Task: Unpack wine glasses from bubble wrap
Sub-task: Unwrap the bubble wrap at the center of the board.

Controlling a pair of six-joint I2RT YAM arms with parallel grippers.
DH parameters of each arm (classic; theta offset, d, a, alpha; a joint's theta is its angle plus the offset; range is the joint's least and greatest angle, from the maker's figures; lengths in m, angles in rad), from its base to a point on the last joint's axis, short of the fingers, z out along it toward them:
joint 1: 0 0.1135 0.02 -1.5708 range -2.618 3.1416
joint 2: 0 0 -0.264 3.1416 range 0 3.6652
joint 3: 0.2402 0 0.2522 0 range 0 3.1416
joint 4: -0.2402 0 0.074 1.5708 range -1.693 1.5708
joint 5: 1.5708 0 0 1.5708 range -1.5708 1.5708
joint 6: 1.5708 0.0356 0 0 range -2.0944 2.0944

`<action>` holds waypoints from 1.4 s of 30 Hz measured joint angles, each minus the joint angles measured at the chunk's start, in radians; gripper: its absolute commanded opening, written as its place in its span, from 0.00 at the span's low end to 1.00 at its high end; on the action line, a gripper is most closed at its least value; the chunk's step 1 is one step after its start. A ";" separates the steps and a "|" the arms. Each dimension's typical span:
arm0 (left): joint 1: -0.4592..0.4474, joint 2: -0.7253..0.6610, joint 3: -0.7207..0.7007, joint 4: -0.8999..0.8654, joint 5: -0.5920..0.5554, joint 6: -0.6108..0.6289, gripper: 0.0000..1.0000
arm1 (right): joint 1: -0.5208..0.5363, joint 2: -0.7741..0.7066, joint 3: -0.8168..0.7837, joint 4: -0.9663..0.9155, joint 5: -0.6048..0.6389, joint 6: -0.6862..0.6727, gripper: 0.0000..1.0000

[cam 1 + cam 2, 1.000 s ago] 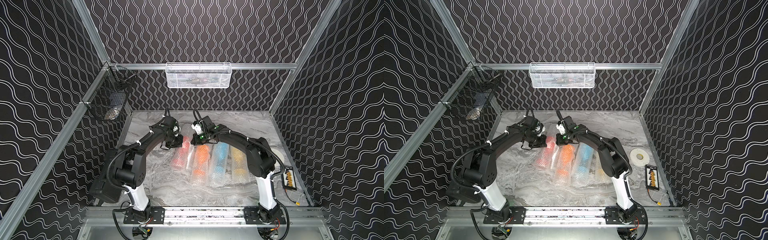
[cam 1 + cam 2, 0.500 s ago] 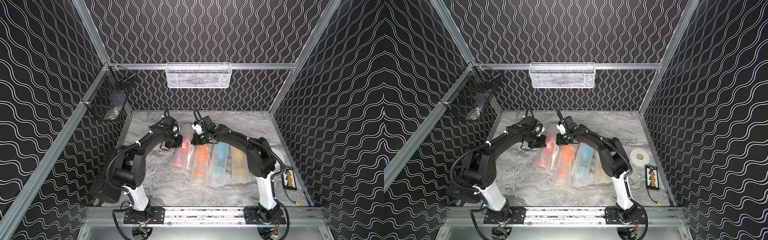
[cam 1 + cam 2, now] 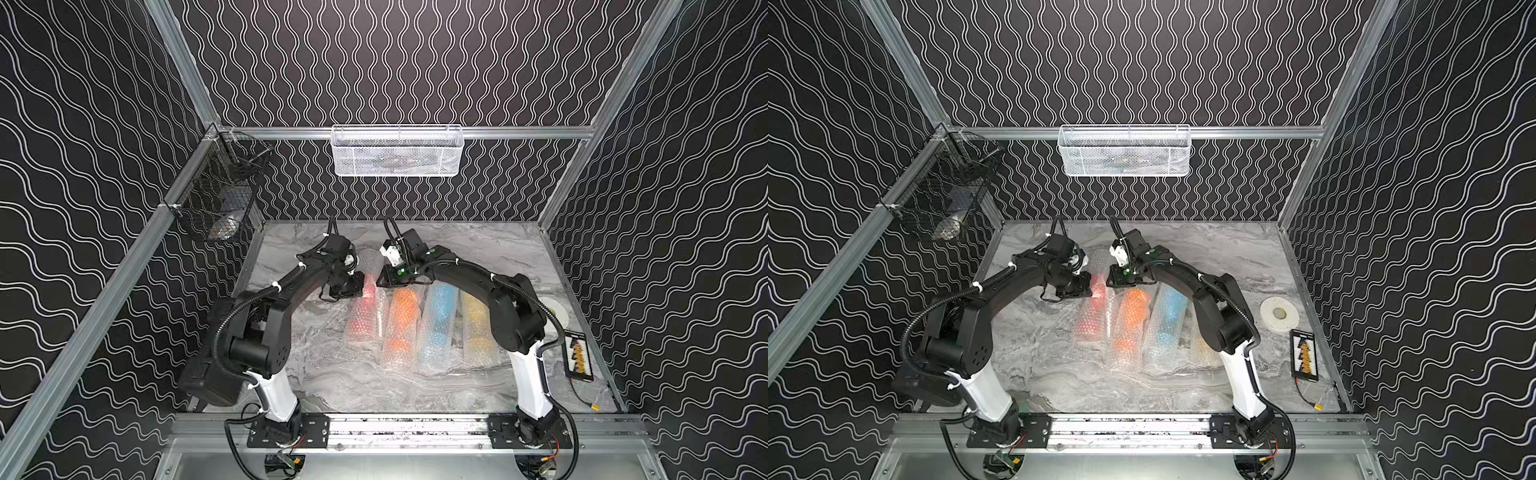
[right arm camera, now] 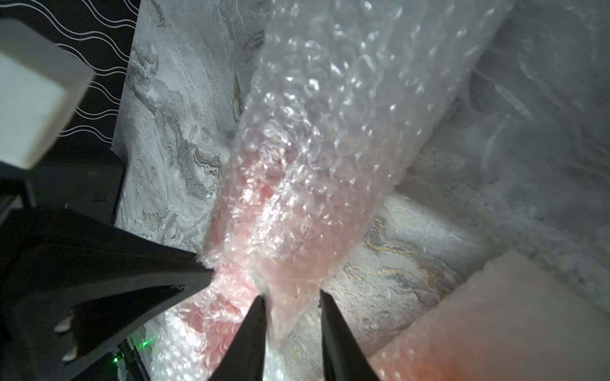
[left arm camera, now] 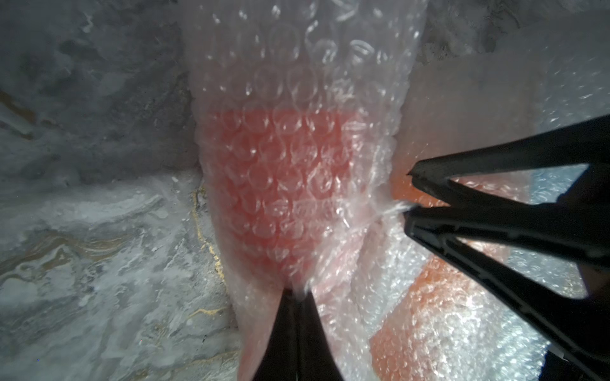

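Four tubes of bubble wrap (image 3: 432,357) lie side by side on the marbled counter (image 3: 332,374), holding a red glass (image 3: 361,316), orange glass (image 3: 402,307), blue glass (image 3: 441,303) and yellow glass (image 3: 473,309). The left gripper (image 3: 365,289) and right gripper (image 3: 379,282) both reach the red tube's far end, tips nearly meeting.

Top views high, looking down, wrist views close, sharing bubble wrap (image 5: 297,82)
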 measured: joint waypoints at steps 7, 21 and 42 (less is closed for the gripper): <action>0.000 0.000 0.000 0.000 0.000 0.000 0.00 | 0.014 0.021 0.039 -0.027 -0.007 -0.016 0.32; 0.000 0.000 0.000 0.001 0.004 -0.003 0.00 | 0.022 0.059 0.073 -0.068 0.019 -0.026 0.14; 0.000 0.000 0.013 -0.005 -0.005 0.001 0.00 | 0.002 0.029 0.029 -0.053 0.010 -0.028 0.05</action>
